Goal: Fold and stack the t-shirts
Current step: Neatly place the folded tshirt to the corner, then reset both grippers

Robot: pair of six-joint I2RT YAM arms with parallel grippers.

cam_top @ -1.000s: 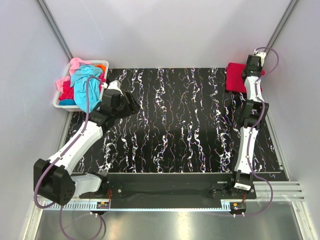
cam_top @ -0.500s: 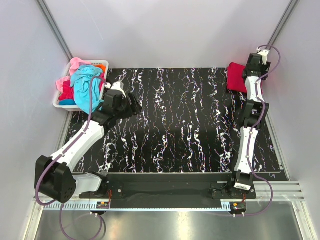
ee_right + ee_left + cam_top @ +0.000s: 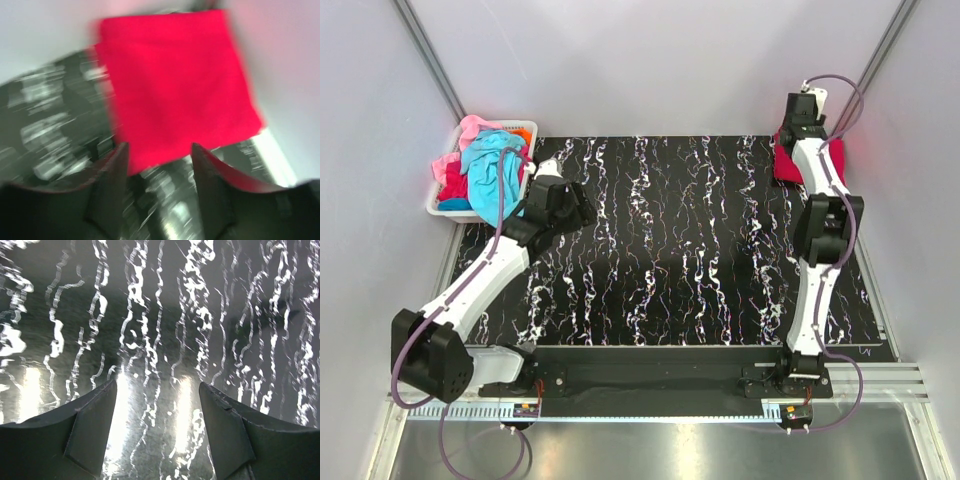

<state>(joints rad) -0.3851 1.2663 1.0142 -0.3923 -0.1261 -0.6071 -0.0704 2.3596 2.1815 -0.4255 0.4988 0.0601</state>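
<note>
— One shirt done? Report its position.
— Done, by judgement. The red shirt (image 3: 783,165) lies as a flat folded rectangle at the far right corner of the table (image 3: 670,250), well apart from the basket (image 3: 436,206).
— Right gripper status?
— The right gripper (image 3: 157,150) has risen off the red shirt within the last second and now hangs over its far side. Fingers are spread, with nothing between them. The wrist view is blurred, so the arm is probably in motion.
— Left gripper?
— The left gripper (image 3: 157,390) has shifted slightly toward the basket at far left. Fingers are spread over bare table, holding nothing.
— Meaning for the task?
— Release of the first shirt appears complete; it forms the base of the stack. The turquoise shirt (image 3: 492,165), pink shirt (image 3: 470,128) and orange shirt (image 3: 523,131) sit heaped in the basket, unfolded. Probable next step: the left gripper draws one out. Caution: heaped cloth may drag a second shirt along.
</note>
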